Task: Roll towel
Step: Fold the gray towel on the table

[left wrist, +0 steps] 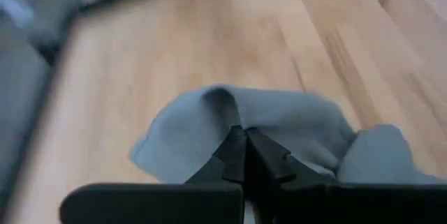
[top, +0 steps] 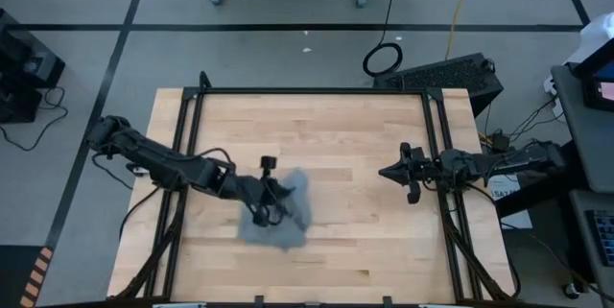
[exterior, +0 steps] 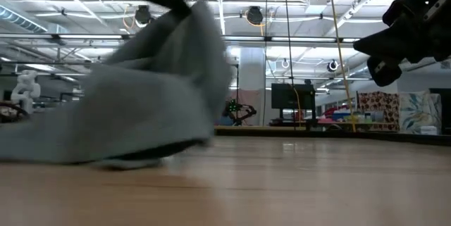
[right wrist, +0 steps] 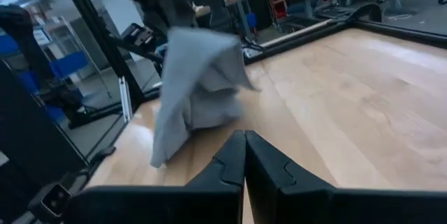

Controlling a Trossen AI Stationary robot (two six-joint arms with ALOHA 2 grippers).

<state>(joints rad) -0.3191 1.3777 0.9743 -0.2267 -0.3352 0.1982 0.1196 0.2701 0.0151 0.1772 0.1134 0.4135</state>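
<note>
The towel (top: 283, 214) lies in a crumpled heap on the wooden bench (top: 345, 145), on the left arm's half of it and toward the near edge, well apart from the black frame rail (top: 312, 90) that runs along the far edge. One part of the cloth is drawn up off the wood into a peak, while the rest of it sags down and spreads on the bench surface; the low view shows this raised fold (exterior: 190, 36) hanging from the dark arm above it. The left gripper (top: 271, 193) is over the towel, its fingers pressed together with a pinch of the grey-blue cloth caught between them, so that it has hold of the lifted part. In the left wrist view the two dark fingers (left wrist: 230, 155) meet at their tips, with the towel (left wrist: 279, 130) bunched just beyond them. The right gripper (top: 386, 171) hangs above bare wood on the other half of the bench, well apart from the towel, its fingers fully closed and holding nothing; the right wrist view shows them tip to tip, pointing toward the lifted cloth (right wrist: 199, 84).
</note>
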